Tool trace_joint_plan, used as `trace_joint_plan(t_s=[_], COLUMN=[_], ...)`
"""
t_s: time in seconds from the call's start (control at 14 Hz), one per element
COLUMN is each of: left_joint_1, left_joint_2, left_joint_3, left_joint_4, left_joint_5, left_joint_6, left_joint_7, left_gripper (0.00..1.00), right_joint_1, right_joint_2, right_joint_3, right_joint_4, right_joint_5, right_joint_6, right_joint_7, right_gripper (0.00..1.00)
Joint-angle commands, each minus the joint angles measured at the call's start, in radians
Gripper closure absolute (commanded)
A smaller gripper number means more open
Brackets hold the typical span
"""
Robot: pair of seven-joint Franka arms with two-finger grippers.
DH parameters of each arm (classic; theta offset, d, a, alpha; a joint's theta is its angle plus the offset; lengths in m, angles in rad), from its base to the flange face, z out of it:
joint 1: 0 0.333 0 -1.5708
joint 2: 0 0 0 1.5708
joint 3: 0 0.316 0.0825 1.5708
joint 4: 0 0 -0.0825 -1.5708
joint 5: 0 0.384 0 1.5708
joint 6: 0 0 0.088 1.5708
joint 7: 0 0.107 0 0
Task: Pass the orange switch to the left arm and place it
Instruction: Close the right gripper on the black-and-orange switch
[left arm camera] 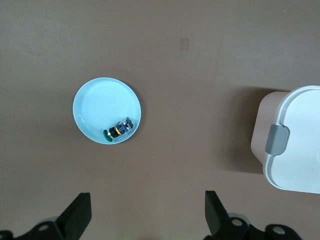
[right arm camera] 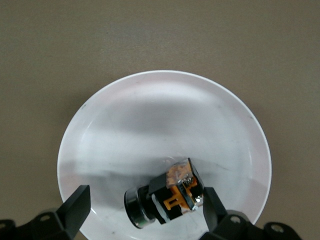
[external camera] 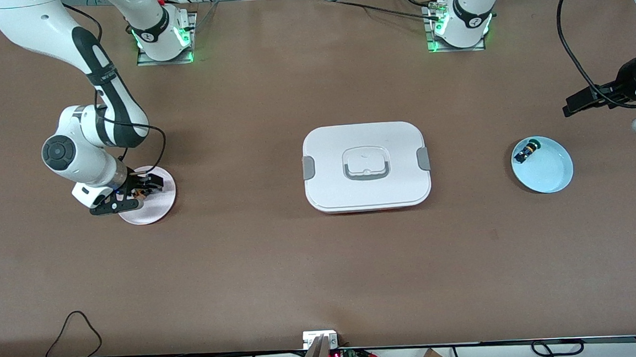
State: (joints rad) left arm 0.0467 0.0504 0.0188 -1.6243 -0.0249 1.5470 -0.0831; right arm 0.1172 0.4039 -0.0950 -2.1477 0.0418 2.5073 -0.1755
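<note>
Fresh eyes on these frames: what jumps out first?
The large white lidded box sits mid-table. At the right arm's end, the right pincer hangs open just over the pale pink round plate, straddling the small orange-and-black switch. The left pincer waits open above the light-blue plate.

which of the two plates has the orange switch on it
The pale pink plate at the right arm's end, under the right gripper; the light blue plate holds a green-capped component.
</note>
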Motion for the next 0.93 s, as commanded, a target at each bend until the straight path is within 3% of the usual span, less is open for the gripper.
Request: trace_joint_plan(t_s=[0.0, 0.5, 0.86], left_joint_1=[-0.008, -0.008, -0.008], left_joint_2=[0.016, 0.017, 0.017], left_joint_3=[0.012, 0.012, 0.012], left_joint_4=[0.031, 0.031, 0.031], left_joint_5=[-0.016, -0.016, -0.018], left_joint_6=[-0.015, -0.015, -0.015], left_joint_7=[0.002, 0.003, 0.003], left_gripper=[0.0, 0.0, 0.0], right_joint_1=[0.003, 0.001, -0.007], right_joint_2=[-0.005, 0.0, 0.006], right_joint_3=[-0.005, -0.006, -0.006], right_joint_4=[0.002, 0.0, 0.0], right_joint_5=[0.006, 0.001, -0.014], right_joint_6=[-0.007, -0.005, -0.002], right_joint_7=[-0.174, -0.334, -0.338], right_gripper=[0.0, 0.0, 0.0])
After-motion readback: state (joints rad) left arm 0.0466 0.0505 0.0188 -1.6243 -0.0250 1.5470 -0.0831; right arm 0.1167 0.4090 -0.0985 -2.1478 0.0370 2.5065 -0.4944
